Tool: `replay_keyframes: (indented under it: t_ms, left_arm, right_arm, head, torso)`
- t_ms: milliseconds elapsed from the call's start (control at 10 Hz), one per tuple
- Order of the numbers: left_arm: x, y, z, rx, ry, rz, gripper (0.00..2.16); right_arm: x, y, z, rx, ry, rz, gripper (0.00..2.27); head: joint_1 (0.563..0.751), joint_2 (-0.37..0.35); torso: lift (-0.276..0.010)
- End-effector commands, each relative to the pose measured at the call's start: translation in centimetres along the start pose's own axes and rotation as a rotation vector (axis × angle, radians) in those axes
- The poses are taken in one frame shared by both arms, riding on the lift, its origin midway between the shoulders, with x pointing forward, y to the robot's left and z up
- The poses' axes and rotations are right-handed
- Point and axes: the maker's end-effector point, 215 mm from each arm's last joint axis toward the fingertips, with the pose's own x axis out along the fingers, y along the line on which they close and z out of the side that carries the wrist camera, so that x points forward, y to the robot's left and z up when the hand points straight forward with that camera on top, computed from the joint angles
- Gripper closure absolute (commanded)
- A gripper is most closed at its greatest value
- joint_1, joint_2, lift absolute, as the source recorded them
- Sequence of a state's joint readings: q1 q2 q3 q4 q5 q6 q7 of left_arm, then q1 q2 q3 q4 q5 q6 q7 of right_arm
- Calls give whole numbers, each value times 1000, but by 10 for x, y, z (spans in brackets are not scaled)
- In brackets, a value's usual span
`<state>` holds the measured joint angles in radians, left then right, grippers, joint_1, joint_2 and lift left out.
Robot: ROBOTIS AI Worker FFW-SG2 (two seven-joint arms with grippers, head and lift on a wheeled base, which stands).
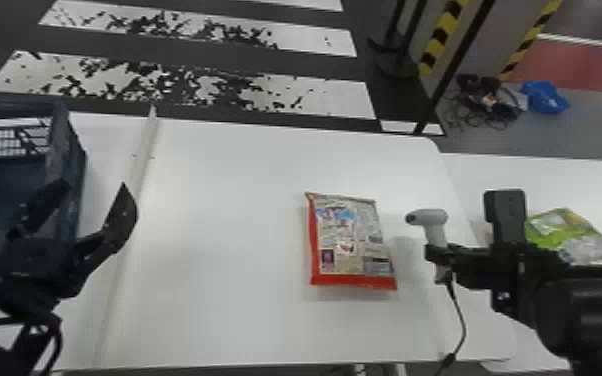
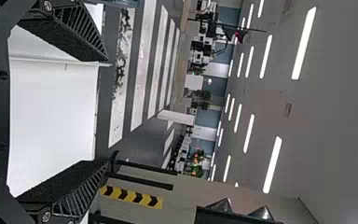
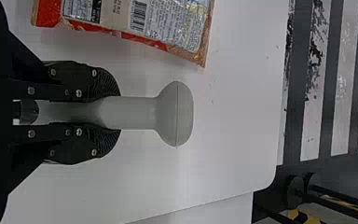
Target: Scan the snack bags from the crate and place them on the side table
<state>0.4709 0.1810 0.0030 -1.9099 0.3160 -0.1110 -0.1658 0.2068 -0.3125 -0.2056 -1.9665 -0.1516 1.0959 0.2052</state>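
Note:
Gripped by its handle, a white handheld scanner (image 1: 429, 218) is in my right gripper (image 1: 437, 252), its head pointing left towards a red snack bag (image 1: 347, 240) lying flat on the table. In the right wrist view the right gripper (image 3: 107, 112) is shut on the handle of the scanner (image 3: 175, 113), with the snack bag (image 3: 140, 21) close beside it. My left gripper (image 1: 92, 200) stands open at the left, by the dark crate (image 1: 77, 175). In the left wrist view the left gripper (image 2: 105, 112) has nothing between its fingers. A green snack bag (image 1: 565, 235) lies on the side table.
The white table (image 1: 225, 200) has a raised ridge (image 1: 137, 170) between crate and red bag. The white side table (image 1: 600, 185) adjoins at the right. The scanner's cable (image 1: 462, 320) hangs down at the table's right part. A striped barrier (image 1: 440, 37) stands behind.

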Motion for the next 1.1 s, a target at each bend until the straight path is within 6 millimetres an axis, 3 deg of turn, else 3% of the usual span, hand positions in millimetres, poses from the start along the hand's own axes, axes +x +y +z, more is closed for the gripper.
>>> replay_keyframes:
  t_ms: [0, 700, 800, 900, 1000]
  left_arm:
    - [0, 0, 0, -1, 0, 1, 90]
    - [2, 1, -1, -1, 2, 2, 90]
    - [2, 1, -2, -1, 4, 3, 90]
    - [2, 2, -2, -1, 2, 4, 90]
    - [2, 2, -2, -1, 2, 4, 90]
  right_arm:
    - [11, -11, -2, 7, 14, -13, 2250]
    - [43, -21, -8, -13, 34, -24, 2246]
    - [44, -19, -10, -15, 37, -21, 2115]
    - [45, -16, -10, -12, 32, -15, 1747]
    - [45, -16, -12, -10, 33, -13, 640]
  head:
    - [695, -194]
    - [695, -215]
    - [695, -216]
    - [695, -214]
    - [695, -212]
  torso:
    - [-81]
    - [-81]
    - [-81]
    - [-81]
    - [-81]
